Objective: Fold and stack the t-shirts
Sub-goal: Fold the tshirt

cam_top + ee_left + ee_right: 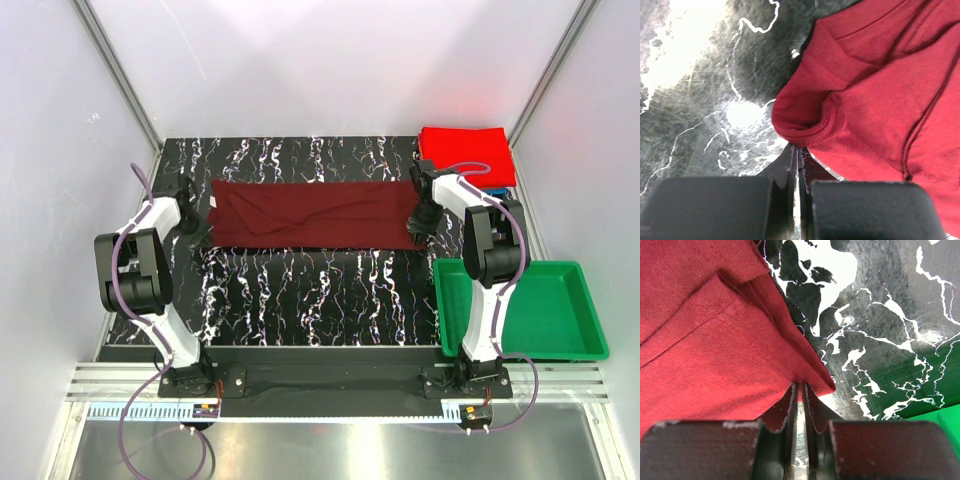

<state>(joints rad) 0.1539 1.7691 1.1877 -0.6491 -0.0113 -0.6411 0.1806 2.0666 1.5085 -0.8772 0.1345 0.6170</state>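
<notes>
Black marble-patterned table (300, 300) fills the booth floor between pale walls. Across its far half the maroon shirt (310, 212) lies spread as a wide band. At the near right sits the green tray (590, 320). The red shirt (465, 155) lies folded in the far right corner, over a thin blue edge (497, 188). The right gripper (800, 386) is pinched on the maroon shirt's right corner. The left gripper (796, 150) is closed tight at the left hem; whether cloth is caught I cannot tell.
</notes>
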